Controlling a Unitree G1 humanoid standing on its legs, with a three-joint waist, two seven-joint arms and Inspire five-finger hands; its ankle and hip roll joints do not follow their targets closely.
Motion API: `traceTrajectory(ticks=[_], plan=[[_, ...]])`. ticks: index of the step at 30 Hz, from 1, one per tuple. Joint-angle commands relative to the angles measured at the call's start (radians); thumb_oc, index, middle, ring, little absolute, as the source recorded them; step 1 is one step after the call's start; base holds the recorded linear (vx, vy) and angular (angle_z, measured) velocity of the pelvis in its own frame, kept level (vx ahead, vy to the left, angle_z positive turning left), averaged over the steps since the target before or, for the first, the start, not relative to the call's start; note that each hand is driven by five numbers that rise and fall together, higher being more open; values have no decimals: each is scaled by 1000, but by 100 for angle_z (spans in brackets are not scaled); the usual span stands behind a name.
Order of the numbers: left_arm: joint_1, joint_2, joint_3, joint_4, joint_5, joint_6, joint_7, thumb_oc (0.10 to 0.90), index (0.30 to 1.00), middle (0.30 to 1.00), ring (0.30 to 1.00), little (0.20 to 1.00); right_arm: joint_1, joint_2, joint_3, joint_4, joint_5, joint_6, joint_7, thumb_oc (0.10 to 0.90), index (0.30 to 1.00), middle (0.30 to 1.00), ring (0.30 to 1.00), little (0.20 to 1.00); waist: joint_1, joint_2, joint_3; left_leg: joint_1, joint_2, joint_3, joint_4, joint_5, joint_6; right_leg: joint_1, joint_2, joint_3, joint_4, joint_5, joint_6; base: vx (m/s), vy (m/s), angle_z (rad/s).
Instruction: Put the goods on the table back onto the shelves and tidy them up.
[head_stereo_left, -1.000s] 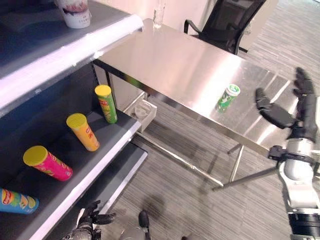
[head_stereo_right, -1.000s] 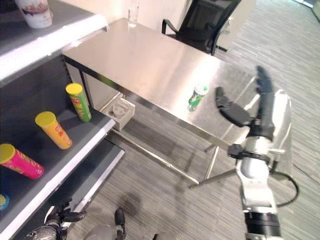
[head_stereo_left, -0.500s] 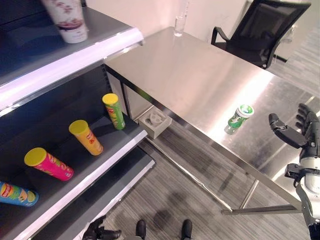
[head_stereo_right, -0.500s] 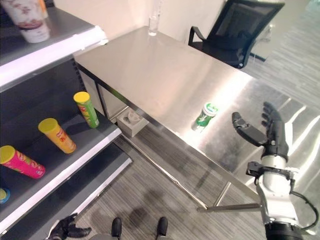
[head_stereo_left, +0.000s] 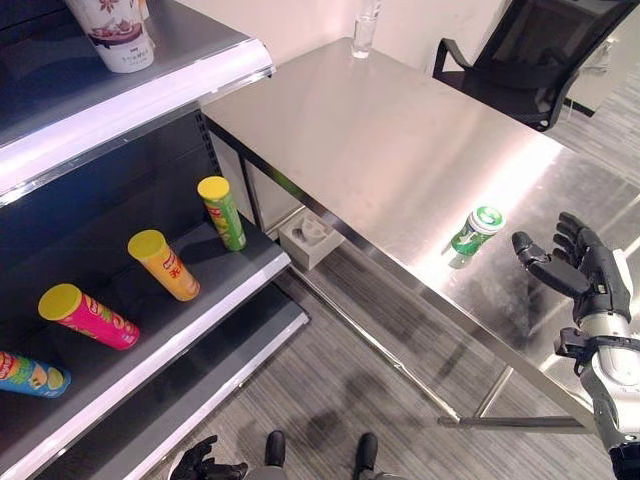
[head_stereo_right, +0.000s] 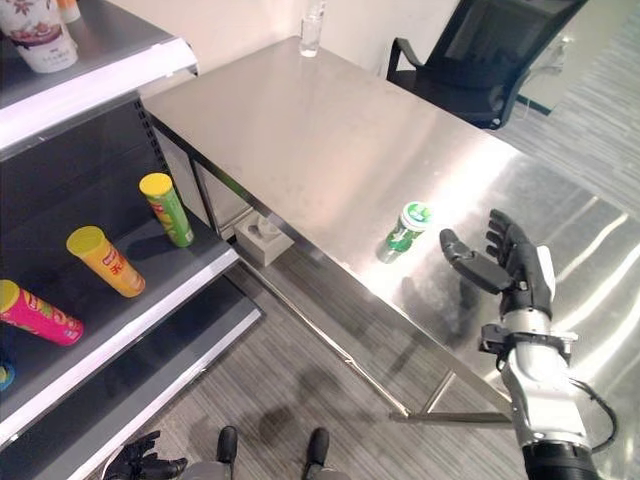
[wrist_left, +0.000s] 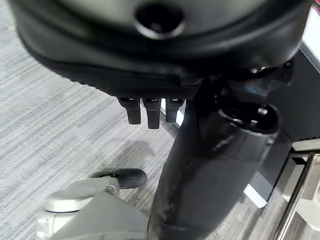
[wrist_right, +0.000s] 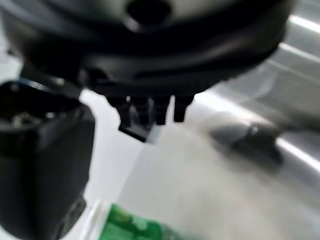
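A small green can (head_stereo_left: 474, 230) with a white-and-green top stands near the front edge of the steel table (head_stereo_left: 380, 140). My right hand (head_stereo_left: 585, 275) hovers over the table to the can's right, a short gap away, open with the thumb stretched toward it. In the right wrist view the can (wrist_right: 130, 227) shows past the thumb (wrist_right: 45, 165), and the fingers (wrist_right: 150, 112) hold nothing. My left hand (head_stereo_left: 205, 465) hangs low by the floor, its fingers relaxed and empty. On the dark shelf (head_stereo_left: 200, 320) stand a green tube (head_stereo_left: 222, 212), an orange tube (head_stereo_left: 163, 264), a pink tube (head_stereo_left: 85, 316) and a blue tube (head_stereo_left: 30, 374).
A printed cup (head_stereo_left: 112, 35) stands on the upper shelf. A glass (head_stereo_left: 365, 35) is at the table's far edge and a black office chair (head_stereo_left: 540, 60) stands behind it. A white box (head_stereo_left: 310, 235) sits on the floor under the table.
The camera has shifted. My right hand has come down from a raised pose but is still well above the table, beside the green can. The can and the tubes stay put.
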Motion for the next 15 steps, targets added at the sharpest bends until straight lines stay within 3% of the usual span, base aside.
traceTrajectory(ticks=[1,11,15], plan=[[-41,33,14,-17,1,-41,-4,800,900,900,900,900,-67,-105,-93,-142,-38,-103,-2,800,900,900,900,900,7,-15,-34,4,22,20,3,-50,-33,85,-46,-49,15,-114,67,28,-25,11],[-33,30,11,-34,10,-57,-15,800,900,900,900,900,-41,-257,-18,-174,-117,-93,94,800,900,900,900,900,9,-19,-34,2,28,7,3,-43,-45,98,-41,-71,15,-126,62,10,-11,3],[-34,31,9,-27,11,-59,-17,800,900,900,900,900,-42,-277,-10,-160,-137,-89,98,800,900,900,900,900,11,-20,-33,0,29,1,3,-43,-47,102,-40,-79,15,-128,61,14,-16,11]])
